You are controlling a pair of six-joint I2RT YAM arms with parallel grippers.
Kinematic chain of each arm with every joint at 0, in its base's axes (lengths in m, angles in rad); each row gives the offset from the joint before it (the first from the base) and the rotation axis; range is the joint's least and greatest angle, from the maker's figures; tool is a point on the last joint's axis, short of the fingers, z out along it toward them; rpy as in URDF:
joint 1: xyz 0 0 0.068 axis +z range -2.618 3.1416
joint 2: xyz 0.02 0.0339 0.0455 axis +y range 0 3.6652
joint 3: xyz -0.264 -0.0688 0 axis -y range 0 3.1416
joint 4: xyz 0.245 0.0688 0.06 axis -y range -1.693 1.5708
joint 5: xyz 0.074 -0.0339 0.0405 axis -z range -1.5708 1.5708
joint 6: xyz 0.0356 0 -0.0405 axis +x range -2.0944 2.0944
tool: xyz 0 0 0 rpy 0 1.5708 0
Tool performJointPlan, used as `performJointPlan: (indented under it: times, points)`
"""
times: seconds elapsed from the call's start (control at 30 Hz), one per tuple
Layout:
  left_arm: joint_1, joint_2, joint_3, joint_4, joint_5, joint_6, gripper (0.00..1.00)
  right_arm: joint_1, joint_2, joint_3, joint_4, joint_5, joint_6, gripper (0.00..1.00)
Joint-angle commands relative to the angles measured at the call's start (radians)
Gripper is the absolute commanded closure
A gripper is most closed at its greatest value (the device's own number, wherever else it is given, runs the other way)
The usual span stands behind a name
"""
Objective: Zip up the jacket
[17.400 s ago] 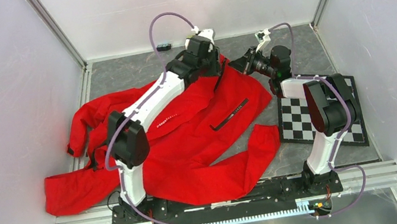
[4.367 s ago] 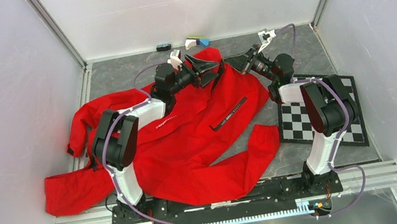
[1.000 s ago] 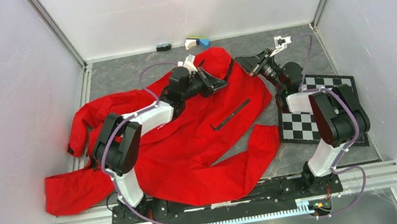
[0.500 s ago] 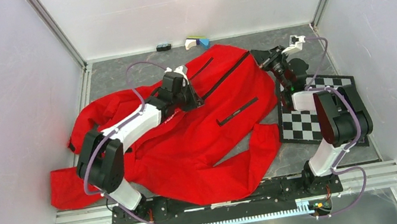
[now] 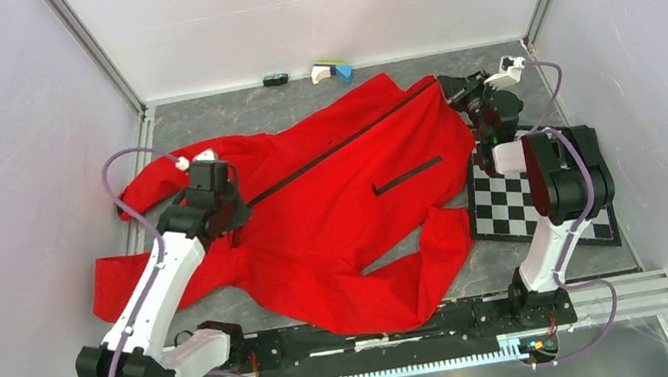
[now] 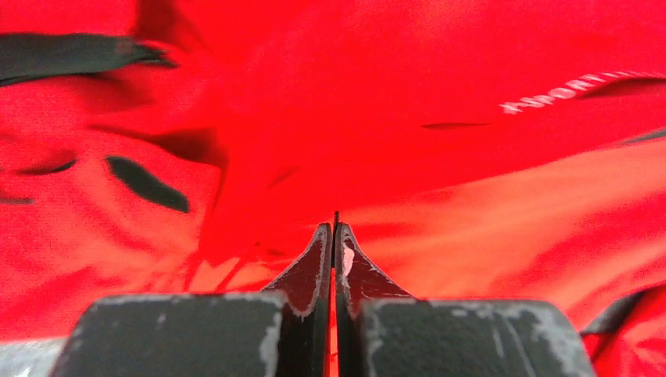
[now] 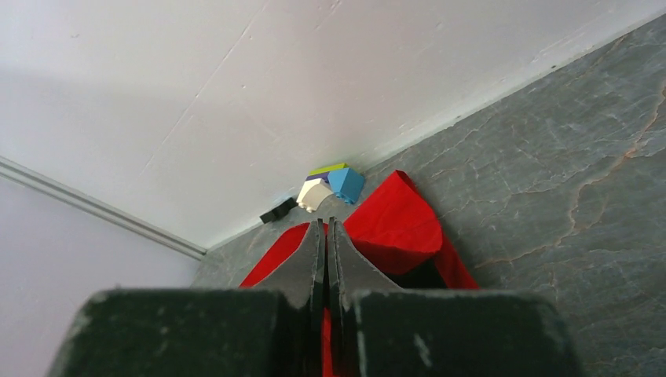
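Note:
The red jacket [image 5: 343,207] lies spread across the grey floor, with a dark zipper line [image 5: 334,148] running straight from lower left to upper right. My left gripper [image 5: 234,207] is at the zipper's left end. In the left wrist view it [image 6: 334,228] is shut, with a thin dark tab sticking out at the tips over red fabric [image 6: 393,94]. My right gripper [image 5: 448,86] is at the zipper's right end. In the right wrist view it [image 7: 326,224] is shut on the jacket's edge [image 7: 393,220]. One black pocket strip [image 5: 407,175] shows.
A checkerboard [image 5: 515,205] lies at the right, partly under the right arm. Small coloured blocks [image 5: 332,70] and a black piece [image 5: 274,79] sit by the back wall, and the blocks also show in the right wrist view [image 7: 330,184]. Walls enclose three sides.
My left gripper has slid far left and nearer along the zipper, and the dark closed line is longer. My right gripper shifted slightly right. The jacket is pulled straighter.

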Motion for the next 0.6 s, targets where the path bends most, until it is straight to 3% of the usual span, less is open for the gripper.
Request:
performJointPlan:
  times: [0.0, 0.2, 0.5, 0.53, 0.57]
  points:
    - [0.127, -0.060, -0.017, -0.203, -0.203, 0.055, 0.98, -0.057, 0.036, 0.095, 0.082, 0.094, -0.046, 1.00]
    - [0.281, -0.117, 0.011, -0.259, -0.278, 0.034, 0.98, -0.087, 0.055, 0.128, 0.047, 0.065, -0.069, 1.00]
    - [0.327, -0.186, -0.008, -0.254, -0.350, -0.024, 0.98, -0.081, 0.089, 0.152, 0.055, -0.047, -0.064, 1.00]
    - [0.328, -0.189, -0.013, -0.242, -0.366, -0.028, 0.98, -0.070, 0.075, 0.147, 0.013, -0.049, -0.076, 0.97]
    - [0.328, -0.192, -0.016, -0.234, -0.387, -0.030, 0.97, -0.058, 0.059, 0.143, -0.034, -0.050, -0.093, 0.87]
